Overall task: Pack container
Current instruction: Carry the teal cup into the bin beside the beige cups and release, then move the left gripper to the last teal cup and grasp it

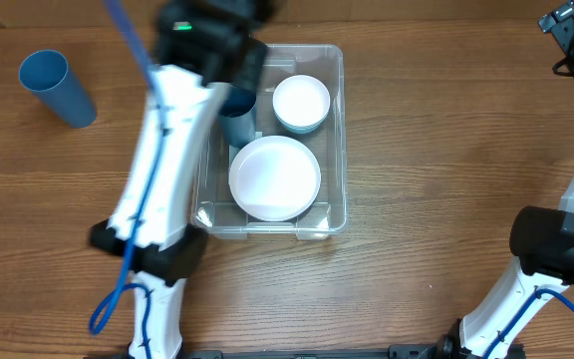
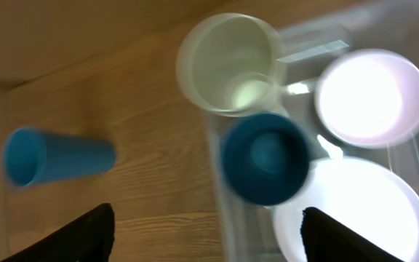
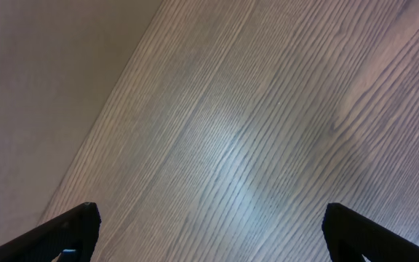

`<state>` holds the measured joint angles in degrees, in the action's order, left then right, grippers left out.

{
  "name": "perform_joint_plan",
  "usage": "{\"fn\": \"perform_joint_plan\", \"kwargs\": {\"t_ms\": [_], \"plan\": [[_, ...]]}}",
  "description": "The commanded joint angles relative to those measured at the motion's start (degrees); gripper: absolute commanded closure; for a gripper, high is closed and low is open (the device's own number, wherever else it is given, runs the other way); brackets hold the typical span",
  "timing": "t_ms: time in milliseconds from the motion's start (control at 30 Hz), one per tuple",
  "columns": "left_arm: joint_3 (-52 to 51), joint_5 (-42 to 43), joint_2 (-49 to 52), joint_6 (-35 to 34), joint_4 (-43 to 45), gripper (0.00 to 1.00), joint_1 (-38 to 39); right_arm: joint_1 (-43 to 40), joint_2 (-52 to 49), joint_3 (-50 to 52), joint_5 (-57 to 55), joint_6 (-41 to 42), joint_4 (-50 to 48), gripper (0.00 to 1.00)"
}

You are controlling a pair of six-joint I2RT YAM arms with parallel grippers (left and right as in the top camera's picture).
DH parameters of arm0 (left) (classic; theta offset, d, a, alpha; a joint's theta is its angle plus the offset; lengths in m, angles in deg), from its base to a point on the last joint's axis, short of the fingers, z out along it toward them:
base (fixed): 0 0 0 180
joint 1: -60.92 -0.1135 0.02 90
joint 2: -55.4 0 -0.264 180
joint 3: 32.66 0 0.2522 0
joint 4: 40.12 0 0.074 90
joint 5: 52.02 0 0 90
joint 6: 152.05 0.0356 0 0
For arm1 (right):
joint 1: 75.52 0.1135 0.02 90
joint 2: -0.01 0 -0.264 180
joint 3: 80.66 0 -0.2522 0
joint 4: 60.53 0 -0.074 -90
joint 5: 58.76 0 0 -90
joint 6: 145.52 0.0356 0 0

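The clear container [image 1: 342, 140] stands mid-table. In it are a large white bowl [image 1: 274, 178], a small white bowl [image 1: 301, 103] and a dark blue cup [image 1: 237, 125], upright. My left gripper [image 1: 229, 62] hovers over the container's far left corner, open and empty [image 2: 206, 240]. The left wrist view shows the dark blue cup [image 2: 265, 156], both bowls [image 2: 373, 98] [image 2: 362, 215], the container wall [image 2: 220, 211] and a cream cup [image 2: 230, 64] at the corner. A light blue cup [image 1: 56, 87] stands upright at the left [image 2: 53, 156]. My right gripper [image 1: 571, 45] is open [image 3: 209, 233] over bare wood.
The wooden table [image 1: 446, 150] surrounds the container. The right arm's base [image 1: 556, 239] stands at the right front, and the left arm's base [image 1: 152, 249] stands at the left front.
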<state>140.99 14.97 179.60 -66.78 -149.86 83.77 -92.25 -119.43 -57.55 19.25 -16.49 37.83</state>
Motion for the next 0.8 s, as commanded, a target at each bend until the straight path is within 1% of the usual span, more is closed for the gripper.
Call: {"fn": "perform_joint_plan", "kwargs": {"t_ms": [0, 33, 67, 133, 167, 233, 267, 300, 367, 433, 600, 667, 700, 733, 767], "plan": [[1.6, 1.6, -4.7, -7.4, 0.5, 0.11, -13.2, 0.2, 0.7, -0.5, -0.4, 0.4, -0.2, 0.0], [1.6, 4.4, -4.7, -7.5, 0.9, 0.05, -16.7, 0.2, 0.7, -0.5, -0.4, 0.4, -0.2, 0.0], [1.4, 11.0, -3.7, -7.5, 2.0, 0.0, -24.7, 0.2, 0.7, -0.5, -0.4, 0.4, -0.2, 0.0], [1.3, 18.6, -1.6, -7.5, 3.6, 0.0, -32.4, 0.2, 0.7, -0.5, -0.4, 0.4, -0.2, 0.0], [1.3, 21.9, -0.6, -7.4, 4.3, 0.02, -35.2, 0.2, 0.7, -0.5, -0.4, 0.4, -0.2, 0.0], [1.3, 27.1, 2.5, -5.9, 5.7, 0.04, -39.9, 0.2, 0.7, -0.5, -0.4, 0.4, -0.2, 0.0], [1.3, 28.3, 4.3, -5.0, 6.5, 0.05, -41.3, 0.2, 0.7, -0.5, -0.4, 0.4, -0.2, 0.0], [1.3, 28.9, 6.1, -4.2, 7.2, 0.04, -42.1, 0.2, 0.7, -0.5, -0.4, 0.4, -0.2, 0.0], [1.3, 29.1, 10.4, -3.8, 8.8, 0.0, -42.8, 0.2, 0.7, -0.5, -0.4, 0.4, -0.2, 0.0], [1.3, 29.1, 16.2, -3.2, 11.3, 0.0, -42.0, 0.2, 0.7, -0.5, -0.4, 0.4, -0.2, 0.0], [1.3, 28.8, 20.3, -0.5, 15.2, 0.0, -40.8, 0.2, 0.7, -0.5, -0.4, 0.4, -0.2, 0.0], [1.2, 28.8, 20.9, 0.9, 17.5, 0.02, -40.5, 0.2, 0.7, -0.5, -0.4, 0.4, -0.2, 0.0], [1.0, 28.9, 21.0, 0.9, 18.3, 0.05, -40.4, 0.2, 0.7, -0.5, -0.4, 0.4, -0.2, 0.0], [0.8, 29.0, 21.0, 0.9, 18.5, 0.1, -40.4, 0.2, 0.7, -0.5, -0.4, 0.4, -0.2, 0.0], [0.7, 29.0, 21.0, 0.1, 18.4, 0.39, -40.4, 0.2, 0.7, -0.5, -0.4, 0.4, -0.2, 0.0]]}}
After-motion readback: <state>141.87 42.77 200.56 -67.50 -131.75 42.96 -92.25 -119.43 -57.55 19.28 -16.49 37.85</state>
